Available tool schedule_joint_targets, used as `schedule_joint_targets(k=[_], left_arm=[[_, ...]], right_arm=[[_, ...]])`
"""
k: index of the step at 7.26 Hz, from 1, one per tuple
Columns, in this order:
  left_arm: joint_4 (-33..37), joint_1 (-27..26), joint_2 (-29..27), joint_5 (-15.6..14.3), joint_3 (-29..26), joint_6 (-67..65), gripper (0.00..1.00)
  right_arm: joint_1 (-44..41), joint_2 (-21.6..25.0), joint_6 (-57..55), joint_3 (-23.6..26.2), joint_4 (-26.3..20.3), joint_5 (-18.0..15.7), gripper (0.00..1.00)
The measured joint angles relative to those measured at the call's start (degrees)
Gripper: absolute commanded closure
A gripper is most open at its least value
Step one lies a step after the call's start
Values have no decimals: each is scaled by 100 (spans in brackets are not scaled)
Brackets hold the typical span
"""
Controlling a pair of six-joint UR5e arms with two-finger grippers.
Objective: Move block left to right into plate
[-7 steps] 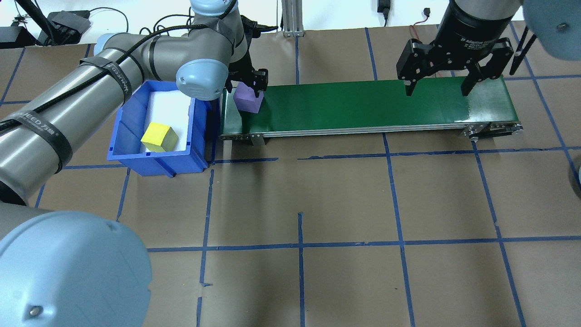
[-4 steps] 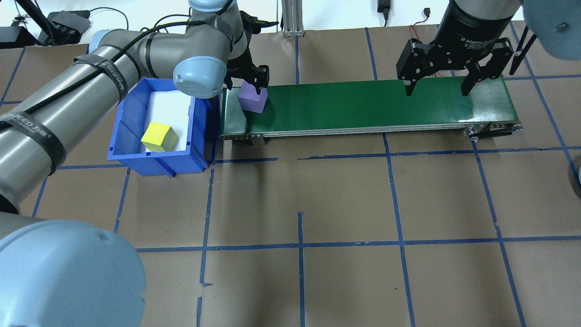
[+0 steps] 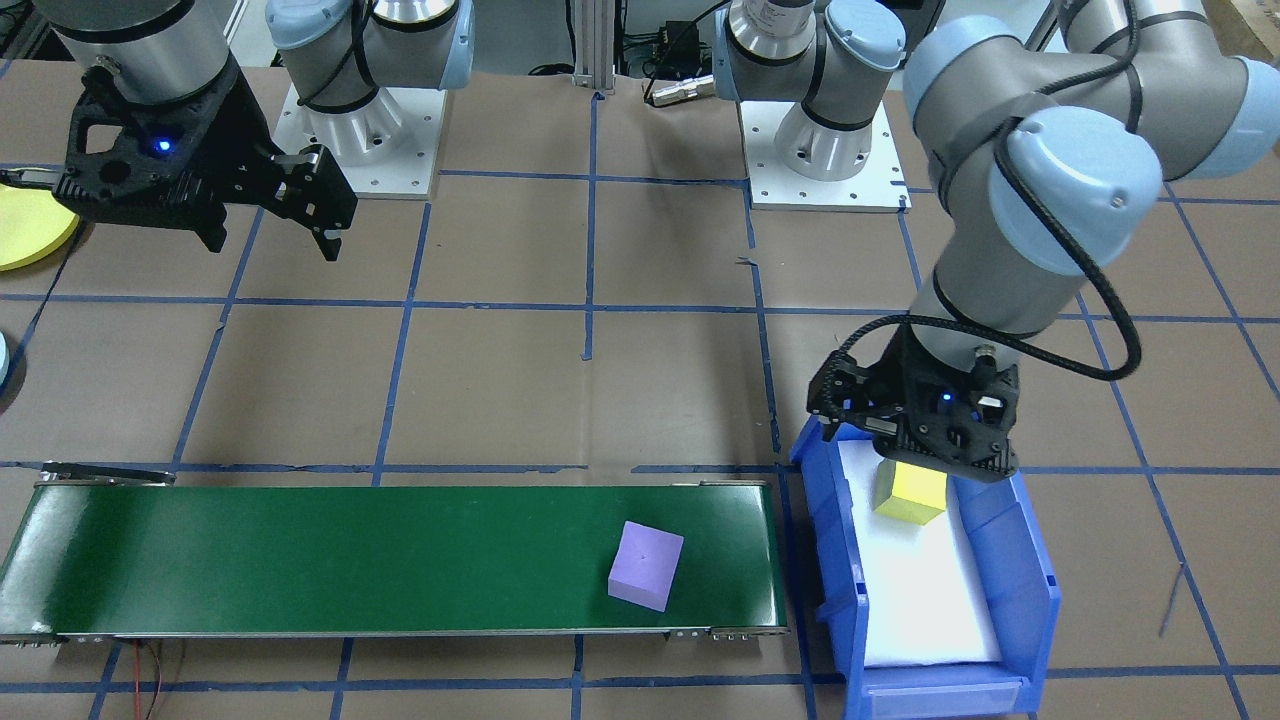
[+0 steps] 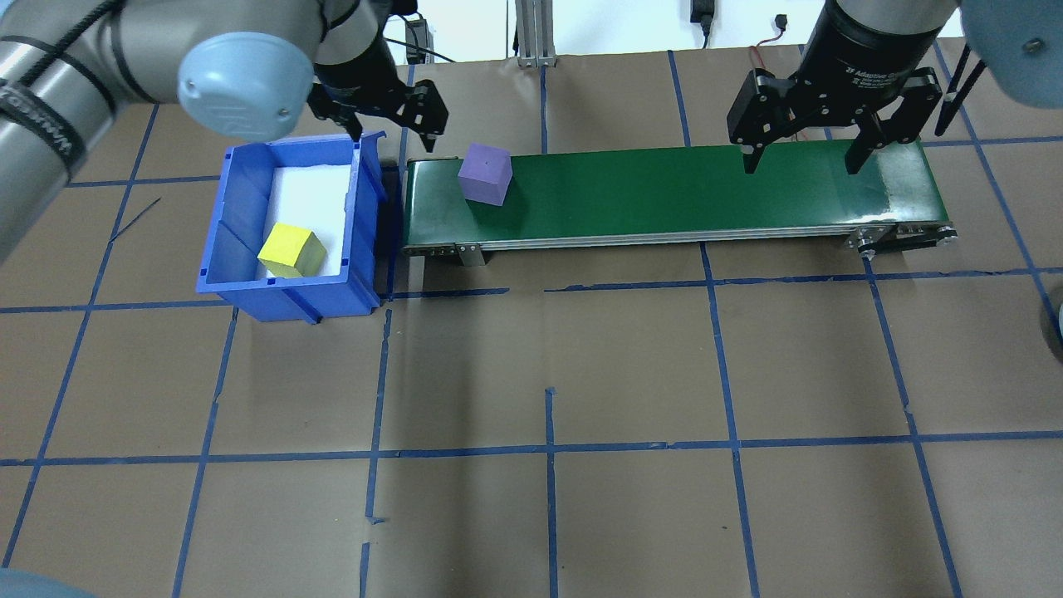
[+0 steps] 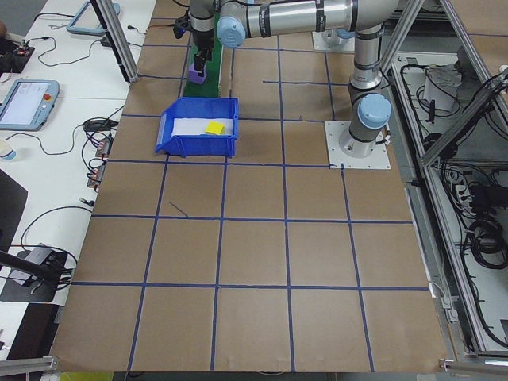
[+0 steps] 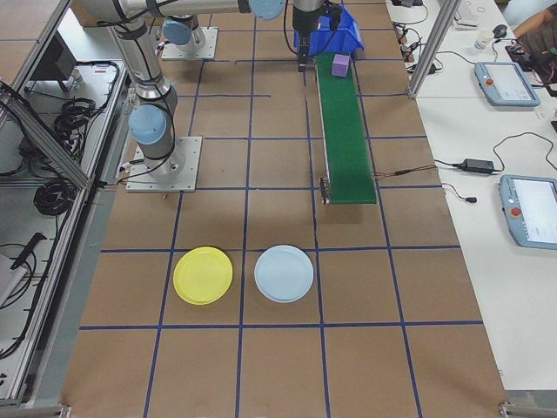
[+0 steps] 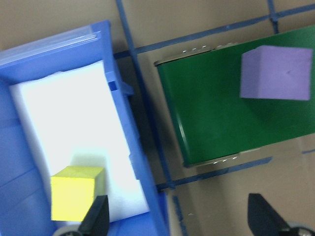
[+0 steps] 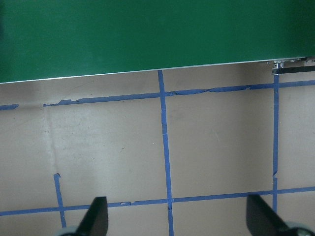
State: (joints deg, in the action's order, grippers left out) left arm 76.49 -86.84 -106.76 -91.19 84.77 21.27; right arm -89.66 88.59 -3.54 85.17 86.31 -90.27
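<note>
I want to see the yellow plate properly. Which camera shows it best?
The exterior right view: the whole yellow plate lies in the open beside a pale blue plate. The front-facing view catches only its edge; the others miss it.

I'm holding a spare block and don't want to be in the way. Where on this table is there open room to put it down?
The brown paper in front of the green belt and blue bin is bare across the table's width. The belt's middle is free between the purple block and the right tool. The bin end is crowded: the left tool hangs over it.
</note>
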Motion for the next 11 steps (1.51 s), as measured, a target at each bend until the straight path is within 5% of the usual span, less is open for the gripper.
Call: schedule_joint_targets(k=[5,8,11], left_arm=[[-391,708,-709,-513,709,1512,0],[-524,729,-1016,-502,830,1564,48],[-586,718,-1007,-482,775,1538,51]], right_arm=[[-1,0,3,8,60,-5,0],[1,0,2,9,67,0,0],[1,-2,2,9,70,0,0]])
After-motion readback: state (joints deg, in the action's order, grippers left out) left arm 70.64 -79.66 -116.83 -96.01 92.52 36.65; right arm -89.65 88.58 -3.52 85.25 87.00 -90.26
